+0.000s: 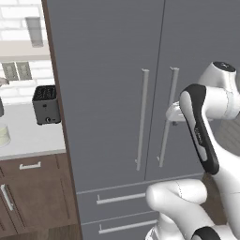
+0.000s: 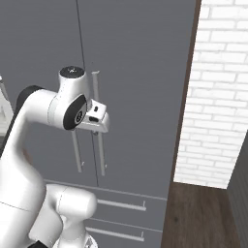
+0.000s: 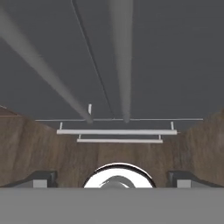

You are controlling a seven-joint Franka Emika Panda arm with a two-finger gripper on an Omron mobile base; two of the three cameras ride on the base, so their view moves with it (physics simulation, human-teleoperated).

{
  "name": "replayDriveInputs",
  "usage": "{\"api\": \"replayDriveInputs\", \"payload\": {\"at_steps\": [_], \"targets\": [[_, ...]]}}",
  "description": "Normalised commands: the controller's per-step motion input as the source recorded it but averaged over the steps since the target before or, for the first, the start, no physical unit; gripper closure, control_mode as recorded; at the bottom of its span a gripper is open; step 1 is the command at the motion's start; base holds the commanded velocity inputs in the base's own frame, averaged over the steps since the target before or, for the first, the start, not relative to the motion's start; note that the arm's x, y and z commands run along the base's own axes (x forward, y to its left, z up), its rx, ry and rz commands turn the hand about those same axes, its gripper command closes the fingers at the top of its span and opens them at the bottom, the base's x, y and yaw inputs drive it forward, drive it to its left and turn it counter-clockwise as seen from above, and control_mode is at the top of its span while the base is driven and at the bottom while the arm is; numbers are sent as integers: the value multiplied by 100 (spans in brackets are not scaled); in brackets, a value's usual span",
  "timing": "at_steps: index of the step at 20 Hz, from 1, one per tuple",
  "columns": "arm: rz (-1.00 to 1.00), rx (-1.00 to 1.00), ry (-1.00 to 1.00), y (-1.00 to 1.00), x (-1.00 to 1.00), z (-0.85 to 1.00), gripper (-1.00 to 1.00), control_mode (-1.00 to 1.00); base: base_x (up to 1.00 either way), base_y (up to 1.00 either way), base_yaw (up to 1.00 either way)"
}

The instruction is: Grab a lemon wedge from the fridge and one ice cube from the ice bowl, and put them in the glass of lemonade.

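A white brick wall (image 2: 215, 97) stands right of the grey appliance, over a dark wood floor (image 2: 198, 218). On the other side, a pale counter (image 1: 28, 136) tops brown cabinets (image 1: 33, 197) with silver handles. A dark toaster (image 1: 46, 105) sits on it, before a white-tiled backsplash (image 1: 18, 18).

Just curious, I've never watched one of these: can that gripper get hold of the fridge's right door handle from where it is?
Probably yes. The gripper is open, right at the fridge's right door handle, with nothing between them.
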Motion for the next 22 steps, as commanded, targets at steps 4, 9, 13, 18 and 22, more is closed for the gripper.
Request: {"api": "replayDriveInputs", "payload": {"at_steps": [4, 9, 13, 18, 22], "targets": [[9, 0, 0, -26, -38, 0, -100, -100, 0, 0, 0], [1, 0, 0, 0, -65, 0, -100, -100, 0, 0, 0], [0, 0, 0, 11, -54, 0, -100, -100, 0, 0, 0], [-6, 0, 3, 20, 18, 0, -100, -100, 0, 0, 0], [-5, 0, 10, 2, 21, 0, -100, -100, 0, 0, 0]]}}
